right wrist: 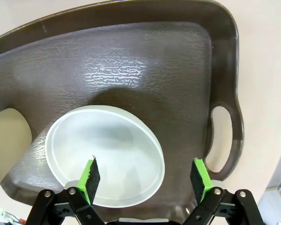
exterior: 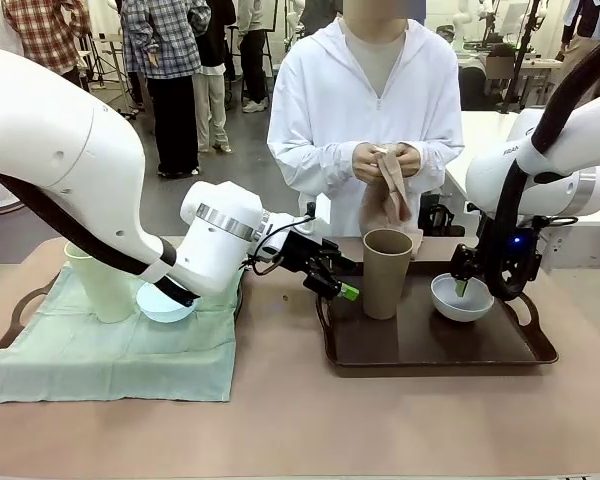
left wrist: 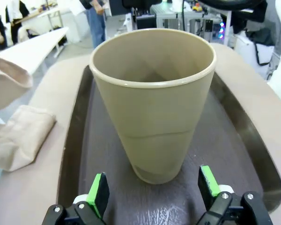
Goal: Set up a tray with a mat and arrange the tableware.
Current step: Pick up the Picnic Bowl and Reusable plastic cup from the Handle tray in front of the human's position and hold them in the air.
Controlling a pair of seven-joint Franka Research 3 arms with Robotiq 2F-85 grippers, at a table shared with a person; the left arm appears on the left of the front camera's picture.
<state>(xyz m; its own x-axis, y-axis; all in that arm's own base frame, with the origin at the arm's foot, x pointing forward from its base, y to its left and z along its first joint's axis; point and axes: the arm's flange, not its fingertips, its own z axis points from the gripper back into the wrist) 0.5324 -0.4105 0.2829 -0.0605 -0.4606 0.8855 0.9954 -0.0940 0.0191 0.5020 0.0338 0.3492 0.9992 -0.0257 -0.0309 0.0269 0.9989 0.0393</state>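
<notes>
**Now: both grippers open, one at the brown cup, one over the whitish bowl**

From my remote station I see a tabletop (exterior: 280,430) shared with a person in white at its far edge. On the right half lies a dark brown tray (exterior: 430,362). The brown cup (left wrist: 152,108) stands upright in the tray's left half. The whitish bowl (right wrist: 105,154) sits in its right half, near the handle end.

My left gripper (exterior: 342,286) reaches across the middle to the tray's left edge. Its jaws are spread wide and hold nothing. In the left wrist view they stand either side of the cup's base, just short of it.

My right gripper (right wrist: 145,176) hangs over the bowl, also spread and empty. One finger is above the bowl's inside, the other outside its rim. I cannot tell whether it touches.

On the tabletop's left half a pale green mat (exterior: 110,355) covers a second tray (exterior: 15,320). The pale green cup (exterior: 100,285) and light blue bowl (exterior: 165,305) stand on it, partly behind my left arm.

The person's hands (exterior: 385,160) hold a beige cloth (exterior: 390,200).
</notes>
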